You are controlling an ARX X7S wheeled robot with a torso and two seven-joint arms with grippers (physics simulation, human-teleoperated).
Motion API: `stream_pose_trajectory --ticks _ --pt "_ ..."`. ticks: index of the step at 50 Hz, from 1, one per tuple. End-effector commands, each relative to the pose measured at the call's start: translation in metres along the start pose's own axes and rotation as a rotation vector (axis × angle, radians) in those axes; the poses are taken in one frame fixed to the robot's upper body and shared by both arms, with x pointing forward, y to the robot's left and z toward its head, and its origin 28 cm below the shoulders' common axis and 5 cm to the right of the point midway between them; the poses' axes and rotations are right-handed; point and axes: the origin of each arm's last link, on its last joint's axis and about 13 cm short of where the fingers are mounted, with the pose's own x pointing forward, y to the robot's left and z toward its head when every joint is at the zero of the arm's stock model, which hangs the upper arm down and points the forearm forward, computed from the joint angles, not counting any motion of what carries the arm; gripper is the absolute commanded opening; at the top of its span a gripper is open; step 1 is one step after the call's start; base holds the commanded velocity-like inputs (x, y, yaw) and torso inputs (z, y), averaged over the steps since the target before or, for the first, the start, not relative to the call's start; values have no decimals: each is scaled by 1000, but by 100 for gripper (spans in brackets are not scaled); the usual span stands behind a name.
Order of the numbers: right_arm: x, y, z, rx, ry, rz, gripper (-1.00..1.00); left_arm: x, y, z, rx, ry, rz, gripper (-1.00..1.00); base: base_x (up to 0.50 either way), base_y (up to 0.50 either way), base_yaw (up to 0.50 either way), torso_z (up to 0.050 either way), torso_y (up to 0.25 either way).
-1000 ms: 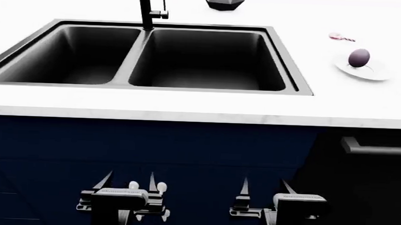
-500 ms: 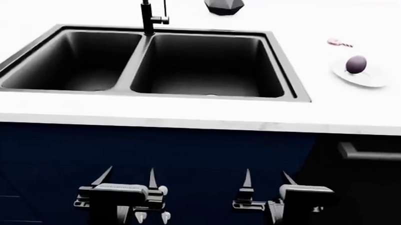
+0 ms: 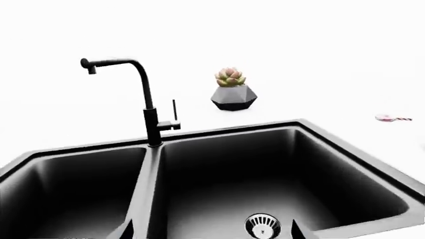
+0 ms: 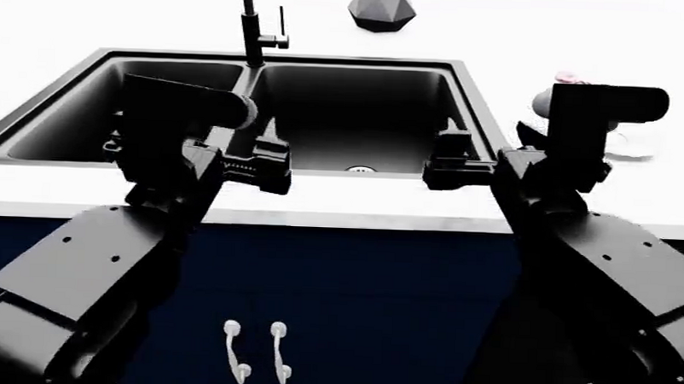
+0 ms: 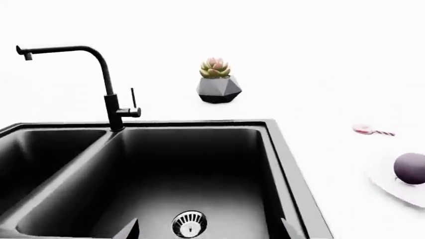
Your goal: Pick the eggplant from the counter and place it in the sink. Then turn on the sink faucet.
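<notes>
Both sets of fingers are spread wide and hold nothing: the left gripper and right gripper hover over the sink's front rim. The eggplant rests on a white plate on the tabletop, right of the sink. The sink faucet stands at the back rim.
</notes>
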Motion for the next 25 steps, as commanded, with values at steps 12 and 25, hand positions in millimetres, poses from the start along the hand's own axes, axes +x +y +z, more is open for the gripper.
stream_pose_trajectory --ticks 12,25 --pt "147 4 104 -95 52 -236 100 158 38 93 23 48 131 100 353 0 0 50 0" --pt "149 4 81 -162 121 -360 100 158 32 79 69 141 173 100 500 0 0 50 0"
